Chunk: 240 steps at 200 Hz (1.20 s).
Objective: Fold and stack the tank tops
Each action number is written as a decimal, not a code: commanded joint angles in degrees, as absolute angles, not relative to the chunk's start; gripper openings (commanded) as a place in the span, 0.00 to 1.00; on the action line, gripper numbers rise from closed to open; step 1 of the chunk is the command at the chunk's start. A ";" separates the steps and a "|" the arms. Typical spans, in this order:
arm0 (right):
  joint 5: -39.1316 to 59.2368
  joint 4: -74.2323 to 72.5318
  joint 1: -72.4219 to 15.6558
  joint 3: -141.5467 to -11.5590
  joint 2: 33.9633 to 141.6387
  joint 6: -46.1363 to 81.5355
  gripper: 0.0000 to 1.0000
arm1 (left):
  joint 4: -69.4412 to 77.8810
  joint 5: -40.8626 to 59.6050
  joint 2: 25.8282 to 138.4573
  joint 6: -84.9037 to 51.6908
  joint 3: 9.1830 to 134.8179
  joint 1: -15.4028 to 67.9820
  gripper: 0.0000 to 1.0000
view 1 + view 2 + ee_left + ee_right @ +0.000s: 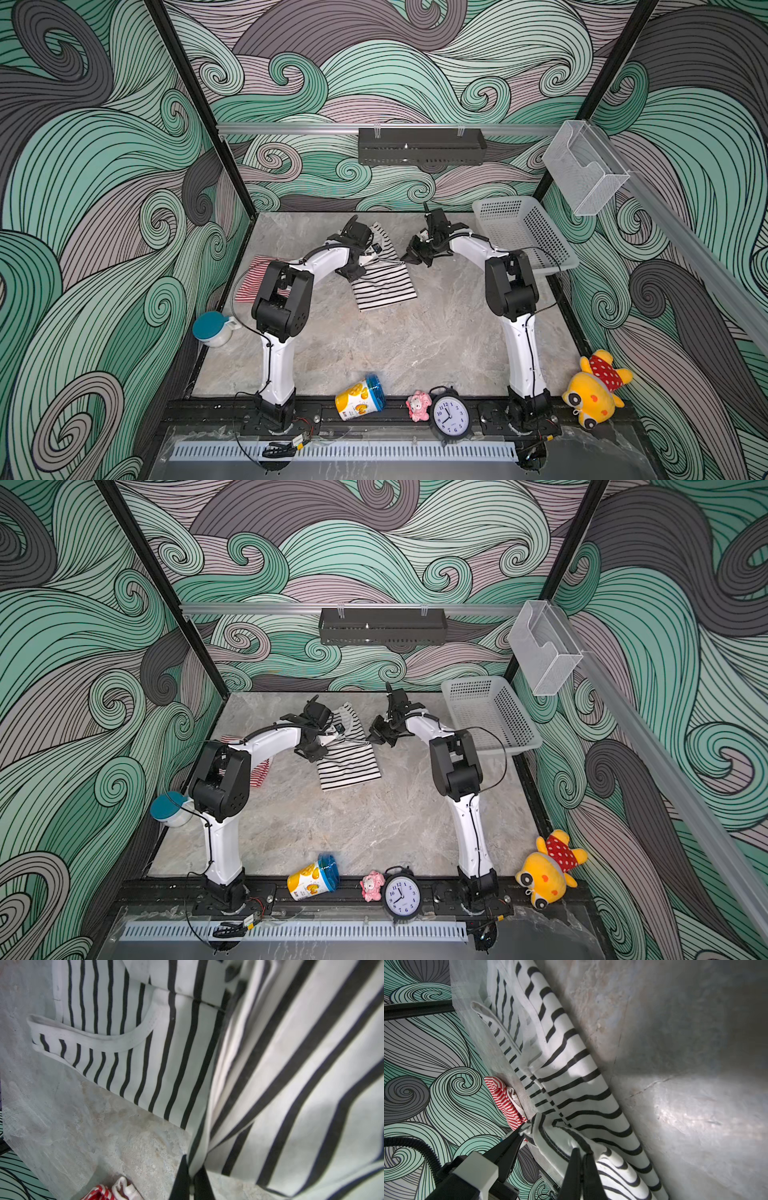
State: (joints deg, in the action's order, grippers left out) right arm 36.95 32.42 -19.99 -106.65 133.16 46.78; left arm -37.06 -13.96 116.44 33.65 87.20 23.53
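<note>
Black-and-white tank top (291,1084) drapes from the left end effector (190,1178), closed tight on its edge. The right end effector (581,1159), just beside, is clamped on the same edge. Red-and-white tank top (247,291) lies left of both; bare tabletop (395,345) opens in front.

You have the black-and-white striped top (386,286) pinched at one raised edge in the jaws of the left gripper (190,1160) and right gripper (580,1153), its rest lying flat. The red-and-white top (246,286) lies apart, out beyond the left jaws.
</note>
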 commanded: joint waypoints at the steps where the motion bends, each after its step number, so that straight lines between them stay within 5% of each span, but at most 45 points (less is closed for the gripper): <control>1: 37.81 33.05 -19.51 -109.03 134.70 47.50 0.00 | -37.85 -15.64 117.30 32.49 89.37 22.86 0.02; 57: 40.18 30.70 -19.51 -113.56 138.45 49.47 0.03 | -36.98 -17.97 118.60 29.47 90.88 22.17 0.15; 87: 42.53 24.86 -19.51 -112.36 136.85 49.61 0.29 | -35.16 -18.89 117.15 27.51 90.41 21.97 0.32; 116: 39.90 18.57 -19.58 -104.55 129.40 48.86 0.44 | -33.97 -18.27 112.02 25.34 88.63 21.68 0.34; 141: 37.35 16.09 -20.30 -96.95 123.91 48.93 0.42 | -36.53 -13.91 107.65 23.97 86.49 21.83 0.34; 198: 35.92 19.69 -23.12 -96.97 127.35 47.54 0.10 | -41.97 -1.53 109.25 22.48 85.69 23.15 0.15; 240: 33.92 19.52 -25.18 -94.69 126.82 47.03 0.07 | -42.10 0.24 115.33 20.75 87.52 23.25 0.14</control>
State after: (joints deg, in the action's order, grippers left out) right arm 36.07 18.98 -24.18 -95.98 127.68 47.77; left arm -39.64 -2.61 112.12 22.63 85.47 22.72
